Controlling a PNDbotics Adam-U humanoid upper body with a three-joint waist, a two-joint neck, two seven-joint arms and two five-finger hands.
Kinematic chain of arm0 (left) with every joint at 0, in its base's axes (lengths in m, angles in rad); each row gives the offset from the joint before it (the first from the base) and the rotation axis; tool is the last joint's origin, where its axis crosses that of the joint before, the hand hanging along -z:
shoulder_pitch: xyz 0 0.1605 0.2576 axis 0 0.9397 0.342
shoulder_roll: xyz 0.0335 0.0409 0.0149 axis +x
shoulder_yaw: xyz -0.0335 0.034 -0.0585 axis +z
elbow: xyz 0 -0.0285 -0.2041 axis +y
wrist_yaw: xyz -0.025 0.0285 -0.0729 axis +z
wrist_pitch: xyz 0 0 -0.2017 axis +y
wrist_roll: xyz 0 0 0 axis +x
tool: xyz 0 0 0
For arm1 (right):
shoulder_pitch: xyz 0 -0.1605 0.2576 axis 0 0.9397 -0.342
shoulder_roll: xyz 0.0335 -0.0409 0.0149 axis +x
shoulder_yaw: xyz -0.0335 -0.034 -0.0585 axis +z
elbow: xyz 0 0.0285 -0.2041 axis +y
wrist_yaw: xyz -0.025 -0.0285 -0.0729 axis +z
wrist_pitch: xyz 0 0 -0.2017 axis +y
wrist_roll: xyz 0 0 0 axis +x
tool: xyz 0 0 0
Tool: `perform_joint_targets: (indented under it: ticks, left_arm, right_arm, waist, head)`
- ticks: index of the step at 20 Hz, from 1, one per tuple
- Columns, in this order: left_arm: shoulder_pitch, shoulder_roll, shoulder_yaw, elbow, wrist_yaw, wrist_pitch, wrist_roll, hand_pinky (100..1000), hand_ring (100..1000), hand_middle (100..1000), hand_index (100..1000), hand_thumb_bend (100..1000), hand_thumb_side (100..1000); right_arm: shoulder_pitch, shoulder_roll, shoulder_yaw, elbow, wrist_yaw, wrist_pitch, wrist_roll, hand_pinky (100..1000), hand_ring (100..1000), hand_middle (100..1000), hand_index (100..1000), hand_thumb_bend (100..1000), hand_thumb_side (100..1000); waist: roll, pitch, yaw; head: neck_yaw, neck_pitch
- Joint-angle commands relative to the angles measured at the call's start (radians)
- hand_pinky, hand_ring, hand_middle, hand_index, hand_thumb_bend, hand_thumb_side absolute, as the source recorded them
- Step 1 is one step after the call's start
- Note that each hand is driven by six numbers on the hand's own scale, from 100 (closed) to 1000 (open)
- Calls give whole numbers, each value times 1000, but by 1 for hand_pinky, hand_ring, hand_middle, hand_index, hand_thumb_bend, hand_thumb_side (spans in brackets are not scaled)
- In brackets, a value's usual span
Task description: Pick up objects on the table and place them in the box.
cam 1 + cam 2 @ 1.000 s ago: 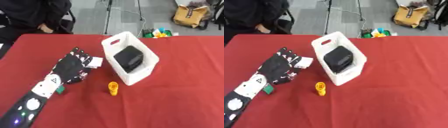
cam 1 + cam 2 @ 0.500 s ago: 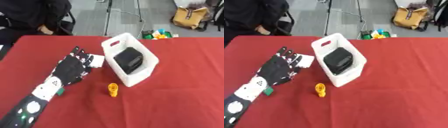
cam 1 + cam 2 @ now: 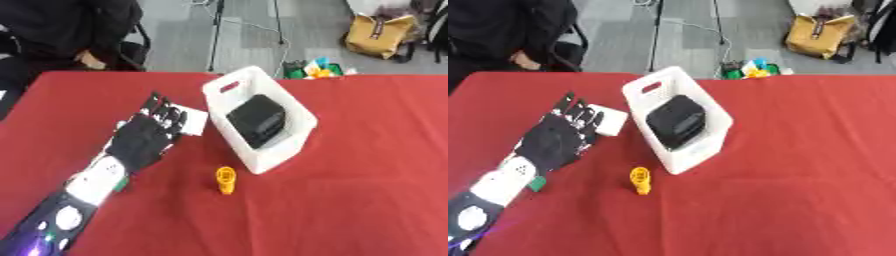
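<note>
A bench covered in red cloth carries the work area. The robot's left hand reaches in from the near left corner along a black forearm with white and silver patches, its palm facing down and its fingers straight and spread apart, holding nothing. The fingertips lie over the near left part of a flat white object, which rests on the bench just left of the box; whether they press on it or hover above it cannot be told. The box, a white plastic bin with a handle slot in its far end wall, stands near the middle of the bench, set askew so that its long axis runs from far left to near right. Inside it lies a black block-shaped object, which fills much of the floor of the box. A small orange object stands on the cloth just in front of the near end of the box, apart from it and from the hand. A small green piece shows on the bench beside the wrist, partly hidden by the arm. Beyond the far edge of the bench, on the grey floor, are a cluster of small coloured things and a tan bag. The right hand appears in neither view.
</note>
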Motion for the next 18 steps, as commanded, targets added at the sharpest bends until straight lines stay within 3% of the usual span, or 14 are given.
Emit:
perform_joint_targets:
  ticks: [1,18]
  left_arm:
    - [-16,36,3,-30,-11,13,-18,746,721,580,647,100,449]
    - [-4,51,-1,-75,-34,81,-67,741,720,578,642,100,422]
  right_arm:
    - [-6,-11,0,-23,-4,-2,2,792,848,716,719,100,981]
    - [-6,-15,1,-23,-19,-4,-3,795,849,716,718,100,981]
  waist:
    - [-1,-22,2]
    - [-11,-35,10]
  head:
    - [-3,-12]
    - [-5,-11]
